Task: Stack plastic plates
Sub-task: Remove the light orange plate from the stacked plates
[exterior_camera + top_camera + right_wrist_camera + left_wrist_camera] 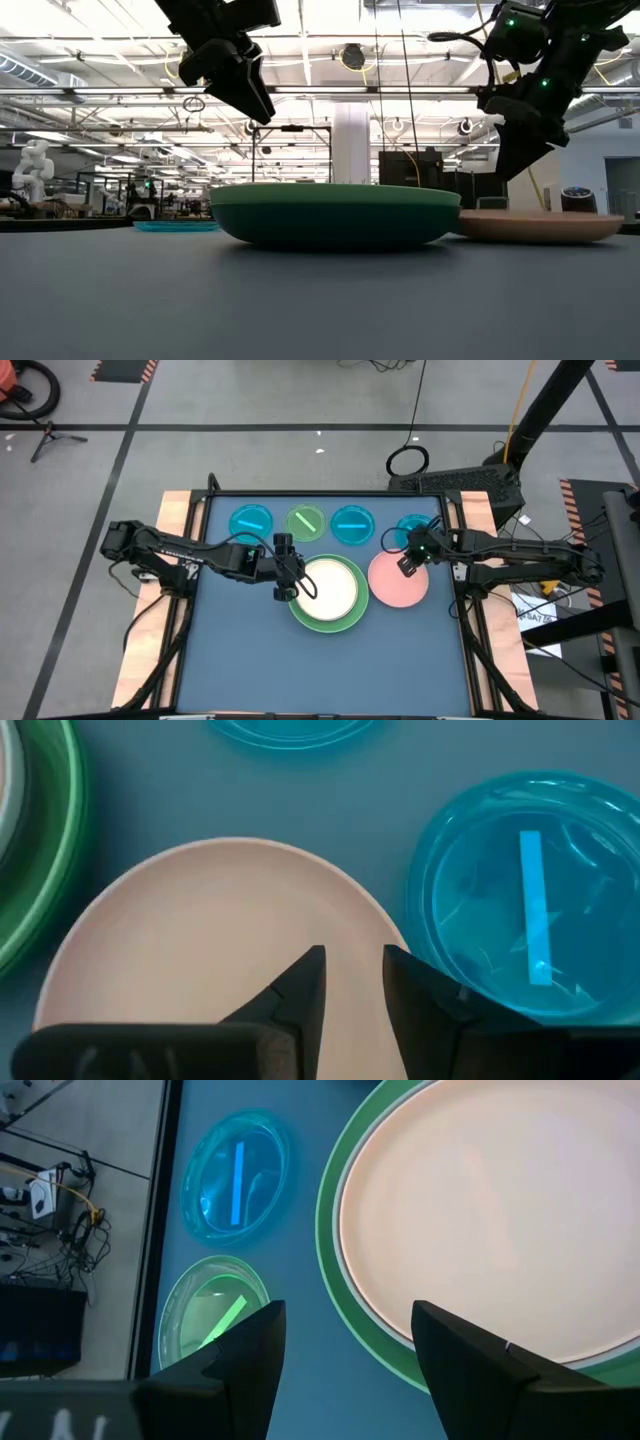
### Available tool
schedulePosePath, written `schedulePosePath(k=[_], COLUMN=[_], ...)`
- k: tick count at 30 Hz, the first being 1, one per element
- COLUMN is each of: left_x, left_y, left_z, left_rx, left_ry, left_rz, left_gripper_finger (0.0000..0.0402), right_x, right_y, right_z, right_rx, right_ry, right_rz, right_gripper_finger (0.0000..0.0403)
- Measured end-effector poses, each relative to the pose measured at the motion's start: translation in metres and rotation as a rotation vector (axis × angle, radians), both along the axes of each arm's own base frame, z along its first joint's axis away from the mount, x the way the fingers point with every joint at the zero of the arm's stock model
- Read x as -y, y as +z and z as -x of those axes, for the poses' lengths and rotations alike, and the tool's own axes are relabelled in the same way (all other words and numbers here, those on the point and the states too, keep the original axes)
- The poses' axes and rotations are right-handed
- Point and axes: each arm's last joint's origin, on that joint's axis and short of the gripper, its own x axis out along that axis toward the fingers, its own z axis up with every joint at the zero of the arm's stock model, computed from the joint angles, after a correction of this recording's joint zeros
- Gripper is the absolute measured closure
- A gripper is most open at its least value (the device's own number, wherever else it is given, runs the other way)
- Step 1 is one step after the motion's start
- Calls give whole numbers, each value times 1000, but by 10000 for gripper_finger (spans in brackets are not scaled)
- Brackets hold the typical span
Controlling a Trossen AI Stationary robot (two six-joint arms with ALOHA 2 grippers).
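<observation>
Round cream plastic plate lying flat inside green plastic plate, below half-open left claw, round pink plastic plate flat under slightly parted, empty right claw.

Both arms reach inward — left gripper jaws half open, right gripper jaws narrowly parted.

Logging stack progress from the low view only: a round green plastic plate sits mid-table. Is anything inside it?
Observer: The low view can't show that, but the high view shows a round cream plastic plate nested in the round green plastic plate.
Operator: Is the right tool holding anything?
Observer: No. The right tool hangs open and empty above the round pink plastic plate.
Operator: How many small plates sit at the back?
Observer: Four small translucent plastic plates in a row along the far edge: cyan, lime, cyan, and cyan, the last partly under the right arm.
</observation>
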Motion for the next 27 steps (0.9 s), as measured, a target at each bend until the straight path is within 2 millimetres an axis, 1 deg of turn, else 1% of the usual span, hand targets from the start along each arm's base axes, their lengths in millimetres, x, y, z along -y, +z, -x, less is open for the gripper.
schedulePosePath(k=[2, 7, 10, 15, 19, 22, 27], left_x=[0, 0, 0, 0, -1, -2, -2], left_y=[0, 0, 0, -1, -4, -6, -8], left_z=[0, 0, 0, 2, 6, 9, 13], left_rx=[0, 0, 0, -20, -64, -102, -135], left_ry=[0, 0, 0, 0, 23, 43, 74], left_rz=[0, 0, 0, -2, -11, -11, -5], left_gripper_finger=[179, 179, 179, 179, 179, 179, 179], right_x=[0, 2, 3, 4, 5, 6, 8], right_y=[1, 1, -2, -12, -18, -16, -7], right_z=[-2, -14, -21, -32, -36, -41, -52], right_rx=[21, 102, 116, 97, 44, 35, 47], right_ry=[1, 52, 73, 122, 134, 152, 186], right_rz=[6, -25, -48, -86, -101, -113, -102], right_gripper_finger=[305, 305, 305, 305, 305, 305, 305])
